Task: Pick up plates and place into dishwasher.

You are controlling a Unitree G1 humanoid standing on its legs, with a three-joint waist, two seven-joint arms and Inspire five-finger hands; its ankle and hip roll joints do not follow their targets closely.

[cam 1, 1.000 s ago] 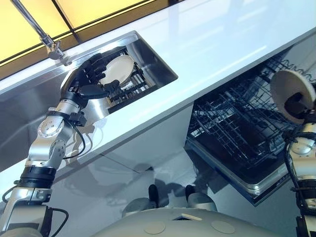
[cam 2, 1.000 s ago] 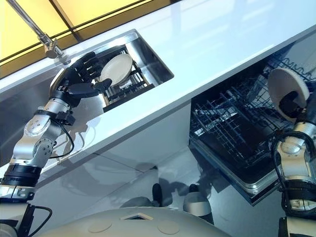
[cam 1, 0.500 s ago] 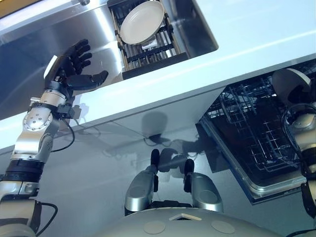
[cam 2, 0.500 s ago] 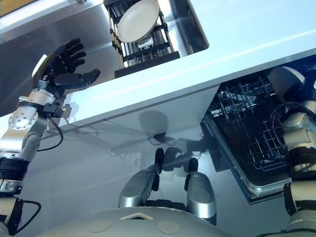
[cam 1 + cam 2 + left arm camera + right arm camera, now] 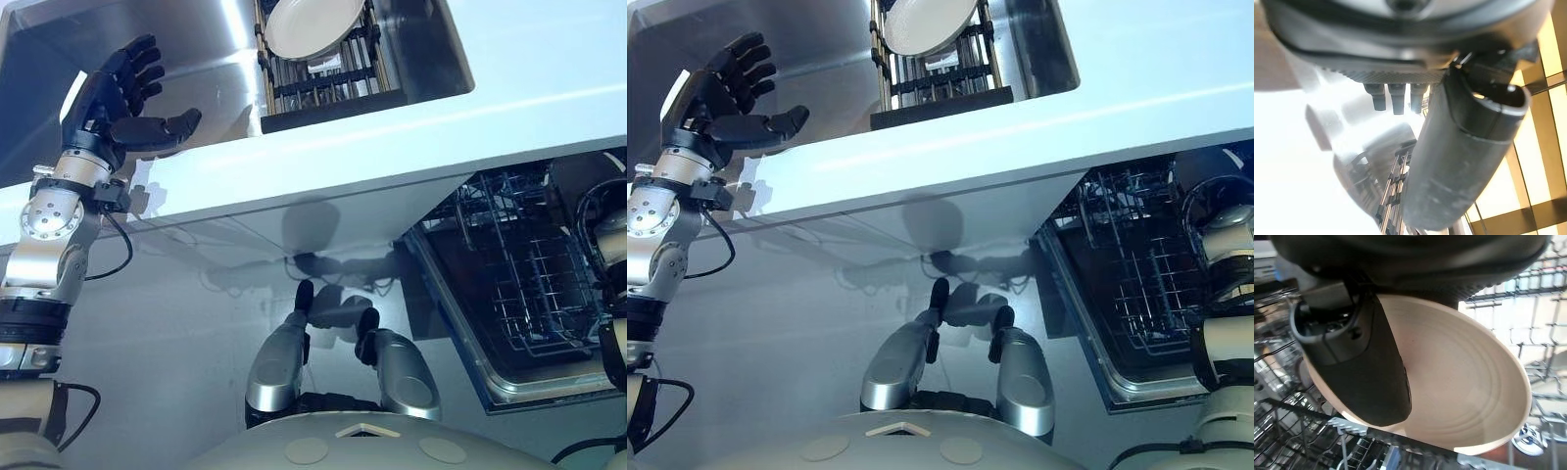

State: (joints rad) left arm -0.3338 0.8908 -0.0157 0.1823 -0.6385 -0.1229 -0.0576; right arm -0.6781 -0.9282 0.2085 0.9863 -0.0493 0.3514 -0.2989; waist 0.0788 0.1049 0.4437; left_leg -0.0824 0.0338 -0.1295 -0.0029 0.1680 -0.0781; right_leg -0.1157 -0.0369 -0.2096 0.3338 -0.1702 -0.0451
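Moved left hand (image 5: 110, 98) back from the sink plate (image 5: 313, 24), fingers spread wide. Right hand (image 5: 1359, 367) in the dishwasher (image 5: 509, 294), fingers pinching the cream plate (image 5: 1464, 396). White worktop (image 5: 549, 59), steel sink (image 5: 196, 59).

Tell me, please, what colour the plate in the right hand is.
Cream-white; the plate shows best in the right wrist view.

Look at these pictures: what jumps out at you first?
The left hand is spread wide open over the steel sink, holding nothing. Beside it, a white plate rests on the black rack. The right hand pinches a cream plate over the dishwasher basket.
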